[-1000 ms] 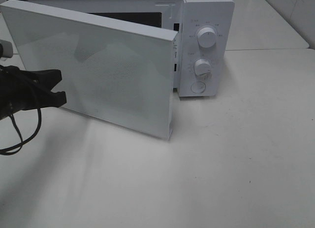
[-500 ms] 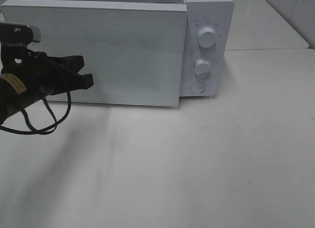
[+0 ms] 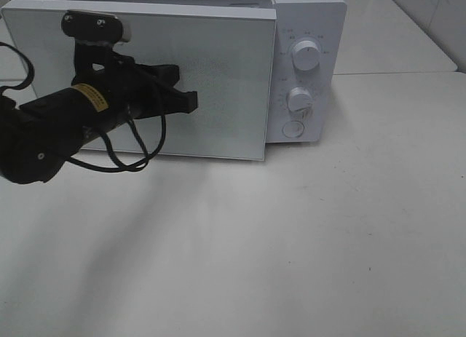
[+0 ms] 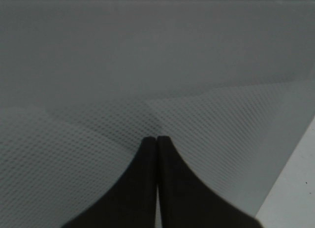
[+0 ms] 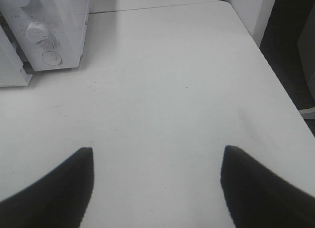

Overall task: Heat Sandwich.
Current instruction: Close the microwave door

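Though the sandwich shows in none of our three views, we can place it no better than this: the door of the white microwave stands across the oven's mouth and hides whatever lies behind it. From the high camera we judge the door shut or very nearly so, its lower right corner hanging a little forward of the body; the angle is too poor for us to say more. We see the left gripper at the door's middle, its two black fingers pressed together with nothing between them. Its own wrist camera shows the joined tips right at the door's dotted grey mesh, though we cannot tell whether they touch it. A black cable loops below the left arm, and a small camera rides above it. To the right of the door we see the control panel: an upper knob, a lower knob and a round button beneath them. The microwave sits at the back of a white table. The right gripper is outside the high view; its wrist camera shows its jaws spread wide and empty above the tabletop, well apart from the microwave's panel side.
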Controlling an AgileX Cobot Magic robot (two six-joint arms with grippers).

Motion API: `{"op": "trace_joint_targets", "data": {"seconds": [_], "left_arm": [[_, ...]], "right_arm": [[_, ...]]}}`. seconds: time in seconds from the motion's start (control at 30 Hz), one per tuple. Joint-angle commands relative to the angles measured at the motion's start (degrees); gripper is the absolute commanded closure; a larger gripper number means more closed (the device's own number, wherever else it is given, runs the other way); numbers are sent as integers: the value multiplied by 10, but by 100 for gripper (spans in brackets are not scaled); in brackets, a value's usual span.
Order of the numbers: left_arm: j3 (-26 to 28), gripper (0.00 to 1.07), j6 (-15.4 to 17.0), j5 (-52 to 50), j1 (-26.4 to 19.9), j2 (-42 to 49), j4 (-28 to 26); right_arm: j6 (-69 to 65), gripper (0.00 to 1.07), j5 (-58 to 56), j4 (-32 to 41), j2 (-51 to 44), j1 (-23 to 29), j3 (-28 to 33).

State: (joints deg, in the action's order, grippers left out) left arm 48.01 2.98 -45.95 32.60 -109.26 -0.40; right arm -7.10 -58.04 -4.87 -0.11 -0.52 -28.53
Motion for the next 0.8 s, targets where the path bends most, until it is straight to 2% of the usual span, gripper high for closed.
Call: {"op": "trace_joint_targets", "data": {"seconds": [0.03, 0.13, 0.17, 0.23, 0.37, 0.53, 0.73, 0.8], "left_arm": [[32, 107, -26, 17, 15, -11, -21], [52, 107, -43, 34, 23, -20, -40], [69, 107, -63, 45, 28, -28, -60], [87, 107, -79, 58, 28, -38, -70], [113, 107, -85, 62, 28, -51, -86], [147, 107, -109, 68, 28, -66, -109], [196, 107, -111, 97, 26, -88, -116], [197, 107, -111, 98, 26, -88, -116]], "right_arm": [[1, 36, 7, -1, -17, -4, 0], [1, 37, 7, -1, -17, -4, 0], [1, 37, 7, -1, -17, -4, 0], [1, 37, 7, -1, -17, -4, 0], [1, 37, 7, -1, -17, -4, 0], [1, 37, 7, -1, -17, -4, 0], [1, 37, 7, -1, -17, -4, 0], [1, 37, 7, -1, -17, -4, 0]]}}
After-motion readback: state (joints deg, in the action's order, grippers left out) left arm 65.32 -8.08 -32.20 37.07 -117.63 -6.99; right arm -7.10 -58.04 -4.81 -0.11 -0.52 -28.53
